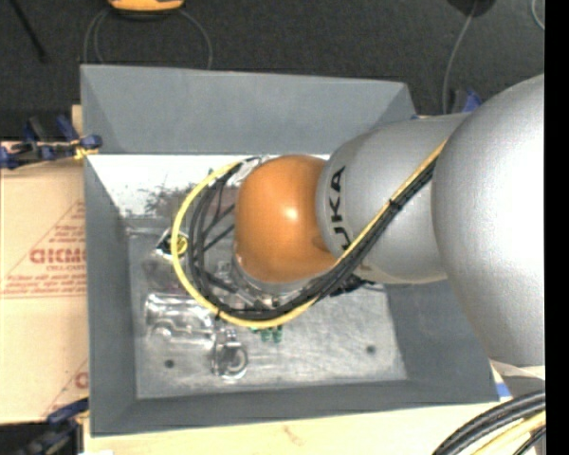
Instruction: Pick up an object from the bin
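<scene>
A clear, glassy plastic piece (171,316) lies on the bin floor at the lower left, just left of the arm's wrist. Close to its right, nearer the front wall, sits a small shiny ring-shaped piece (229,358). A small green thing (271,335) peeks out from under the yellow cable at the wrist's lower edge. A silvery crumpled bit (165,245) lies by the left wall, beside the cable loop.
The arm reaches in from the right, and its orange dome and looped black and yellow cables cover the middle of the bin. Bare grey floor shows along the front and at the lower right.
</scene>
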`<state>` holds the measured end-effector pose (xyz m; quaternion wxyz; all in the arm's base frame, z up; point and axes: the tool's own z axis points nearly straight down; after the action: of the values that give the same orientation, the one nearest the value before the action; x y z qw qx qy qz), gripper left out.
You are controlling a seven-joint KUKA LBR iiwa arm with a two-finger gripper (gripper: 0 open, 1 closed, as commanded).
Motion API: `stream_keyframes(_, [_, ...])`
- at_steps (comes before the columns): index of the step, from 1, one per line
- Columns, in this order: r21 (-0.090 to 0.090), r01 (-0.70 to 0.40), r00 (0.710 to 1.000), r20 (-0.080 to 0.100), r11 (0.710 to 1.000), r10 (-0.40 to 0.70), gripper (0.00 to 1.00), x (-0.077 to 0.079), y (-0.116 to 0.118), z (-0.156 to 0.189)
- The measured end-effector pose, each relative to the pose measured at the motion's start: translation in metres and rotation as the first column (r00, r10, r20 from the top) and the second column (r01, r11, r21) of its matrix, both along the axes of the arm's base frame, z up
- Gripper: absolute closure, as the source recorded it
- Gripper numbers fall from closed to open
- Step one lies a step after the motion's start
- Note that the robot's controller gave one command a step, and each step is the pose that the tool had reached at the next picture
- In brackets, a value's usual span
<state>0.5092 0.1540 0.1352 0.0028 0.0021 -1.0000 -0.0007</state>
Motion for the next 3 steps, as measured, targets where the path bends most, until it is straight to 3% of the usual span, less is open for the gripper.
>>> stream_keyframes(1, [0.000,0.107,0.994,0.002,0.994,-0.107,0.00,0.046,0.015,-0.051])
stream_keyframes(2, [-0.003,0.001,1.000,0.017,1.000,-0.001,0.00,0.046,0.059,-0.061])
stream_keyframes(3, [0.003,0.007,1.000,0.024,1.000,-0.007,1.00,0.048,0.059,-0.058])
